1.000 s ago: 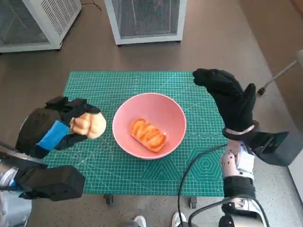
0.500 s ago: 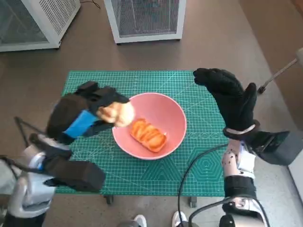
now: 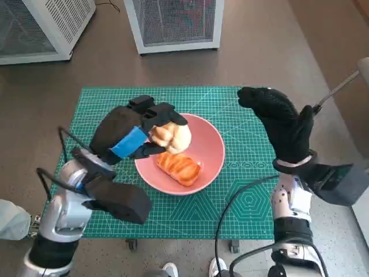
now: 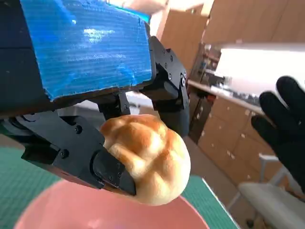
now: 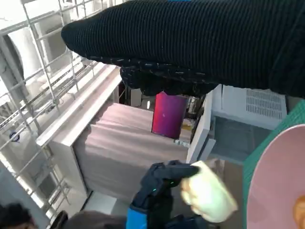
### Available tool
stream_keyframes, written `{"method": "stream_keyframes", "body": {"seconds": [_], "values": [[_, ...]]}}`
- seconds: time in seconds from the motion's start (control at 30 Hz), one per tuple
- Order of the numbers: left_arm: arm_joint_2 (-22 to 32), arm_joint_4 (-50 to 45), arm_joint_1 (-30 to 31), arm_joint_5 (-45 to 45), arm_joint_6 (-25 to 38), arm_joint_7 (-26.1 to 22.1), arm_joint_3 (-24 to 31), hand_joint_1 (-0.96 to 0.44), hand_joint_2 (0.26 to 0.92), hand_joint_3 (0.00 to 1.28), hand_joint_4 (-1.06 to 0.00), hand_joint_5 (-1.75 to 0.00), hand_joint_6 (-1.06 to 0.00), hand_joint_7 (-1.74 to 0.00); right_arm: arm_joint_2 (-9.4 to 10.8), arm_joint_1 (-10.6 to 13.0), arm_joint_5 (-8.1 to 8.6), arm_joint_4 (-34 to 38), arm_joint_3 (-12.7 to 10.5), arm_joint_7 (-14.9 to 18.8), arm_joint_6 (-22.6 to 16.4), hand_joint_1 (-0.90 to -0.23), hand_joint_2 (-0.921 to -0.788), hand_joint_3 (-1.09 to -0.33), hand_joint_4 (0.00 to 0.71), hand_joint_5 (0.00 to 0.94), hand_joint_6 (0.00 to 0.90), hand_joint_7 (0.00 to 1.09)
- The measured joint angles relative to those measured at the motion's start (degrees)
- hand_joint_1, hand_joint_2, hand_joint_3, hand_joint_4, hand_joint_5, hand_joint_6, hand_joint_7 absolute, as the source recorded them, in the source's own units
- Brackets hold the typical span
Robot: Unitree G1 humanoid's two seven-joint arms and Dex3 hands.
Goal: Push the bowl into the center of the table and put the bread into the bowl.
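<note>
Our left hand (image 3: 130,134) grips a pale round bread roll (image 3: 170,137) between its black fingers (image 4: 81,152), and the roll is raised over the far-left part of the pink bowl (image 3: 210,144), above its rim. In the left wrist view we see the roll clear of the bowl's inner surface. Inside the bowl lies an orange striped bread (image 3: 179,165), a little toward our side of its middle. The bowl stands about in the centre of the green worktop mat (image 3: 242,202). Our right hand (image 3: 282,124) is lifted beside the bowl's right side, fingers spread, holding nothing. Behind the bowl, past the mat, a white mesh cabinet (image 3: 173,23) stands on the floor.
</note>
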Motion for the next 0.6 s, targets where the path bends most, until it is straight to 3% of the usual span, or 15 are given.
{"method": "stream_keyframes", "body": {"seconds": [0.13, 0.6], "values": [[-0.12, 0.02, 0.00, 0.22, 0.45, -0.98, -0.70, -0.02, 0.826, 0.03, -0.37, -0.06, -0.45, -0.14, -0.10, 0.05, 0.00, -0.35, 0.00, -0.12, 0.00, -0.545, -0.921, -0.611, 0.232, 0.001, 0.314, 0.00], [-0.05, -2.24, 0.37, 1.60, 4.50, -4.19, -0.58, -0.08, 0.828, 0.01, -0.35, 0.00, -0.47, -0.05, -0.12, 0.38, -0.02, -1.24, 0.10, -0.84, 0.00, -0.545, -0.921, -0.613, 0.229, 0.000, 0.310, 0.00]]}}
